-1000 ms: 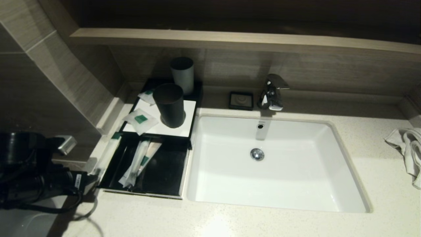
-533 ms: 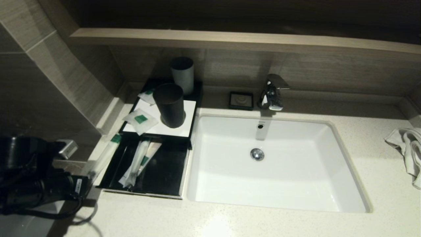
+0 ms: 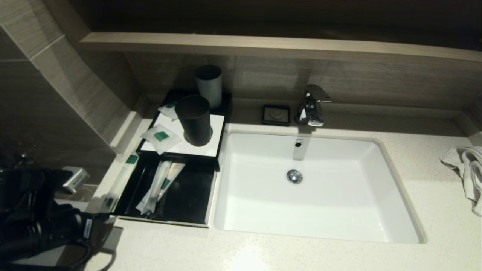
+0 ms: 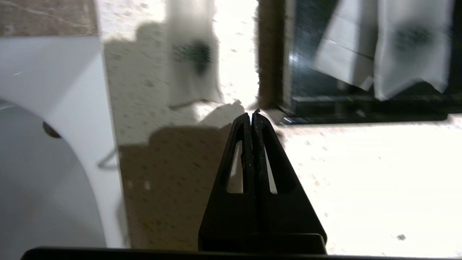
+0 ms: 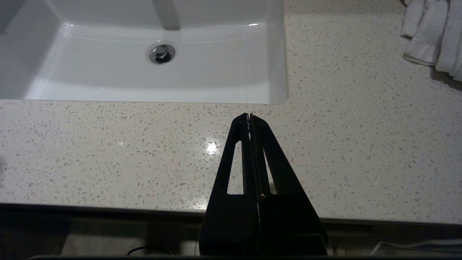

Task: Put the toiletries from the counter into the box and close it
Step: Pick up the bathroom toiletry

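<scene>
Left arm sits low at the left edge of the counter (image 3: pixel 263 256), by the front-left corner of the pulled-out drawer (image 3: pixel 188 199). Left gripper (image 4: pixel 251 115): fingers pressed flat together, pinching nothing, tips over bare stone just short of the drawer corner.

One long sachet (image 3: pixel 121 180) lies on the counter along the drawer's left outer wall, green label at the far end; from the left wrist camera it shows as a blurred strip (image 4: pixel 193 54) just beyond the fingertips, not touched.

Two more long packets (image 3: pixel 160 184) lie slantwise inside the drawer, overlapping each other.

The box (image 3: pixel 211 146) behind has its white top panel; one squarish sachet (image 3: pixel 161 138) overhangs its left edge, a second small one (image 3: pixel 168 110) sits further back. A black cup (image 3: pixel 194 119) stands on the panel, a grey cup (image 3: pixel 209 84) behind it.

Then the soap dish (image 3: pixel 276 114), faucet (image 3: pixel 311 105), sink (image 3: pixel 395 210).

Right gripper (image 5: pixel 249 116): fingers shut tight, empty, parked above the counter's front edge near the sink's corner. White towel (image 3: pixel 466 169) at the far right.
</scene>
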Controlling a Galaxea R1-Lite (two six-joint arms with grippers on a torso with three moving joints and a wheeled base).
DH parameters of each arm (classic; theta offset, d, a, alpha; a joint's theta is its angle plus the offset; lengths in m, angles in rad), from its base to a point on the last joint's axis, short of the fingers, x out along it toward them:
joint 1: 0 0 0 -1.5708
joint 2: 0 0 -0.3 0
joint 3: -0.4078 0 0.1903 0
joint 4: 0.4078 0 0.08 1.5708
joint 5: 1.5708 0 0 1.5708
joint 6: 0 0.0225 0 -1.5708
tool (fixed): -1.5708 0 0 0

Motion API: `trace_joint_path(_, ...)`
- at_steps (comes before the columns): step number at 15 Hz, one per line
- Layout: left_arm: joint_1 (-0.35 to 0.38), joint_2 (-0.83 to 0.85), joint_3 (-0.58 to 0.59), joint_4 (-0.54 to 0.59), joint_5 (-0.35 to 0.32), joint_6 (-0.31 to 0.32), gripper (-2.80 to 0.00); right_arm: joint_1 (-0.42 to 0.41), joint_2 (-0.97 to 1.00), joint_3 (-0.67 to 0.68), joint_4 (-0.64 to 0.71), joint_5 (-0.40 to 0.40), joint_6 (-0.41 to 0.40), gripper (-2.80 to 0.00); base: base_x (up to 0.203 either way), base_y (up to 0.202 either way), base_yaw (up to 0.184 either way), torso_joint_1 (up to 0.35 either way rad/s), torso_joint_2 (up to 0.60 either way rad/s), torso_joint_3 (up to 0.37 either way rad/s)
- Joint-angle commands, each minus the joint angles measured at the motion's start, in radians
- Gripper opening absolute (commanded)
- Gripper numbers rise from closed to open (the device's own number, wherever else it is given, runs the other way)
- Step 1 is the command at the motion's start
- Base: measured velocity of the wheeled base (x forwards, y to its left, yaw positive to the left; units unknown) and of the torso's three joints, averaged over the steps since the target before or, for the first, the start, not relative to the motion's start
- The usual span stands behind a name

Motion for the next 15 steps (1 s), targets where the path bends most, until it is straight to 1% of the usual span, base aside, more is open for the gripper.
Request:
trace_joint_path(1, -0.017, -0.058, 0.029, 0.000, 0.000, 0.001, -2.80, 0.000, 0.000, 0.000, 0.000, 0.000, 0.001, -2.80, 0.000, 0.000, 0.000, 0.000, 0.00, 0.000)
trace_joint_path(4, -0.016, -0.065, 0.048, -0.003, 0.004, -0.001, -2.80, 0.000, 0.000, 0.000, 0.000, 0.000, 0.001, -2.80, 0.000, 0.000, 0.000, 0.000, 0.00, 0.000)
trace_joint_path(8, -0.004, -0.044, 0.012, -0.003, 0.008, -0.001, -2.80, 0.000, 0.000, 0.000, 0.000, 0.000, 0.001, -2.80, 0.000, 0.000, 0.000, 0.000, 0.00, 0.000)
trace_joint_path(11, 0.032, 0.015, -0.040, -0.004, 0.019, -0.001, -2.80, 0.000, 0.000, 0.000, 0.000, 0.000, 0.001, -2.80, 0.000, 0.000, 0.000, 0.000, 0.00, 0.000)
trace_joint_path(12, 0.039, 0.036, -0.056, -0.005, 0.020, 0.000, 0.00, 0.000, 0.000, 0.000, 0.000, 0.000, 0.001, -2.80, 0.000, 0.000, 0.000, 0.000, 0.00, 0.000)
trace_joint_path(15, 0.042, 0.073, -0.080, -0.008, 0.020, 0.005, 0.00, 0.000, 0.000, 0.000, 0.000, 0.000, 0.000, -2.80, 0.000, 0.000, 0.000, 0.000, 0.00, 0.000)
